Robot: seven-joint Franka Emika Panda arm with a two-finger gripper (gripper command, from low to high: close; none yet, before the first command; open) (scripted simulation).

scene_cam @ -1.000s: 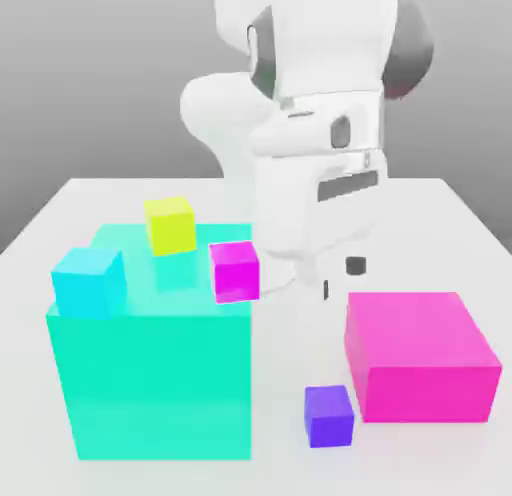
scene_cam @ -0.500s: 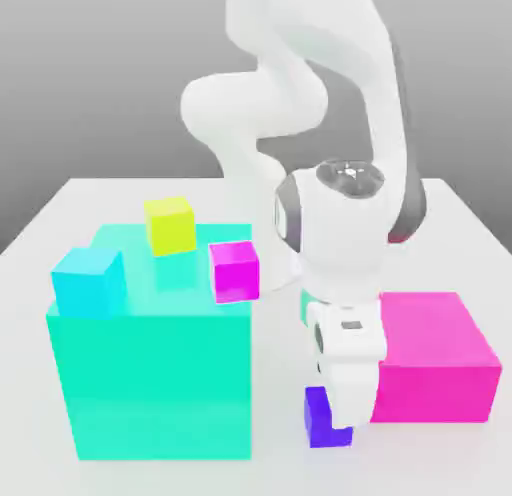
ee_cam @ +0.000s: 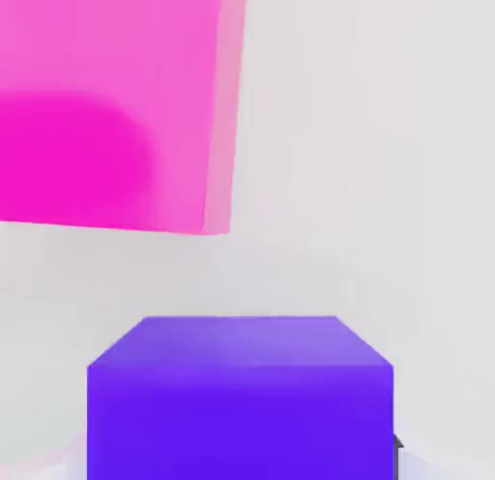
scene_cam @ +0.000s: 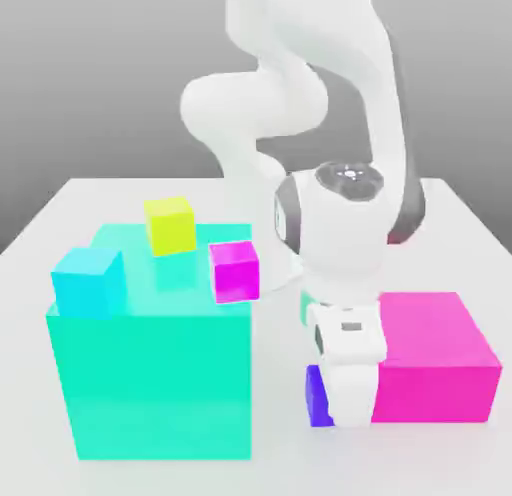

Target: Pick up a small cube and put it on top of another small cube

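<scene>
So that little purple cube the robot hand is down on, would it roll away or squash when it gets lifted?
Probably neither. The small purple cube has flat faces and sharp edges and sits flat on the table, so it should stay put rather than roll. It looks solid, so likely stiff. Its smooth sides might be a bit slippery for the gripper, which looks shut on it.

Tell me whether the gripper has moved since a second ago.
Yes. The gripper has come down beside the large pink block, onto the small purple cube.
</scene>
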